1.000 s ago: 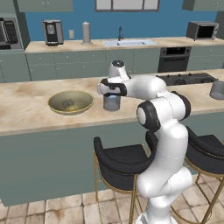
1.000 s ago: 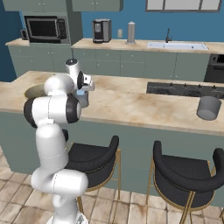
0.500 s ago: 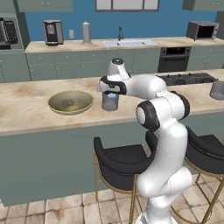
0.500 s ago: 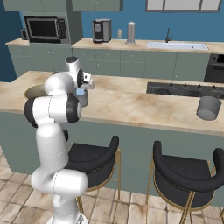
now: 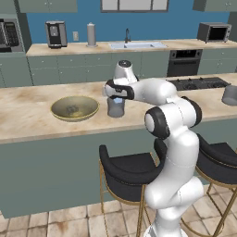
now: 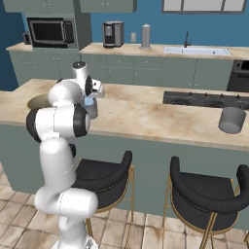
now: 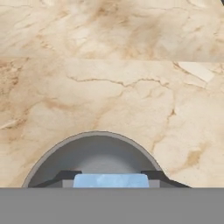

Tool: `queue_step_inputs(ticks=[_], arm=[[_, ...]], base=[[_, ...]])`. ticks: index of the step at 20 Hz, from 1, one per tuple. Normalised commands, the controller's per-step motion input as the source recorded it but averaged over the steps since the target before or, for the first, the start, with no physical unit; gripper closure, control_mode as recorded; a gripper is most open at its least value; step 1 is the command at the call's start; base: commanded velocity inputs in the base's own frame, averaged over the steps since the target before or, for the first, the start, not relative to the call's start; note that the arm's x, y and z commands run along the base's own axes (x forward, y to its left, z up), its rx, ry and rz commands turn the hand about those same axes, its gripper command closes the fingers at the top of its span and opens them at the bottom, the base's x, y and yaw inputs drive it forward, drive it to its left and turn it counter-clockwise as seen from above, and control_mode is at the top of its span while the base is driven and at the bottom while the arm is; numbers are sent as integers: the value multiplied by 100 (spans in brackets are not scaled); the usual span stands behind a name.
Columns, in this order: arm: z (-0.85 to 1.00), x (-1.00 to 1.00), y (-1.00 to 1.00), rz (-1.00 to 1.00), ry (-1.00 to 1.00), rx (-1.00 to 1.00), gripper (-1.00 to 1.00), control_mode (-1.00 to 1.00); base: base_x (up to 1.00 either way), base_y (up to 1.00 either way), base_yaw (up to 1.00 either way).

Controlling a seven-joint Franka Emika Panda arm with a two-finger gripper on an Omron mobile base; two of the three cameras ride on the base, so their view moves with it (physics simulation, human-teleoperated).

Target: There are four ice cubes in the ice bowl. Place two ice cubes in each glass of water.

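Observation:
My gripper (image 5: pixel 117 97) is shut on a pale blue ice cube (image 7: pixel 110 180) and hangs right over the mouth of the near grey glass (image 5: pixel 115 108). In the hand view the glass's rim and inner wall (image 7: pixel 94 153) show just above the cube. From the right base view the gripper (image 6: pixel 90 100) and cube (image 6: pixel 88 101) show beside my arm, with the glass (image 6: pixel 92 111) partly hidden. The olive-gold ice bowl (image 5: pixel 74 108) lies left of that glass; its contents are too faint to make out. The second grey glass (image 5: pixel 230 95) stands far right on the counter.
The marble counter (image 5: pixel 28 125) runs across both base views, with a black cooktop (image 5: pixel 199 83) behind my arm. Two dark bar stools (image 6: pixel 209 194) stand under the front edge. A sink, coffee maker and tall grey canister (image 5: pixel 91 34) line the back counter.

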Motion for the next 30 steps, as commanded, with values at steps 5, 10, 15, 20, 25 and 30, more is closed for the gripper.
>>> queue_step_inputs(ticks=[5,10,15,20,25,30], arm=[[17,0,5,0,0,0,100,-100],[0,0,27,0,0,0,-100,-100],[1,0,2,0,0,0,-100,-100],[36,0,-3,0,0,3,-100,-100],[35,-39,61,0,0,16,-100,-100],[0,-59,100,0,0,10,-100,-100]], base=[[0,0,0],[0,0,0],[0,0,0],[0,0,0],[0,0,0],[0,0,0]])
